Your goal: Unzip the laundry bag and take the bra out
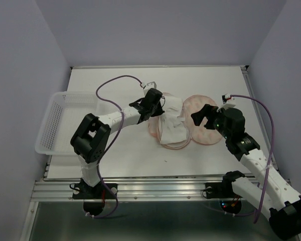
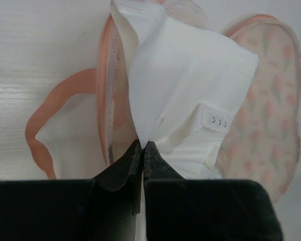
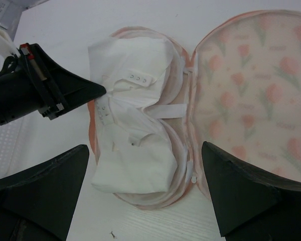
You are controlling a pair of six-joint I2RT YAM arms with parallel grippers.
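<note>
Left claw (image 2: 142, 150) pinches a fold of the bra (image 2: 190, 85); right claw (image 1: 204, 114) gapes wide over the table (image 1: 120, 155). Mesh basket (image 1: 52, 123) at left edge, well apart. Laundry bag (image 3: 251, 85) lies unzipped mid-table, bra in its left half.

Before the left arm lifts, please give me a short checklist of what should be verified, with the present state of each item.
1. Laundry bag unzipped, lid folded open: ok.
2. Left gripper shut on the bra: ok.
3. Only white fabric pinched, no pink rim: cannot tell; the rim lies close beside the fingertips.
4. Right gripper open, holding nothing: ok.
5. Bra out of the bag: not ok; it lies in the open half beside the lid.
</note>
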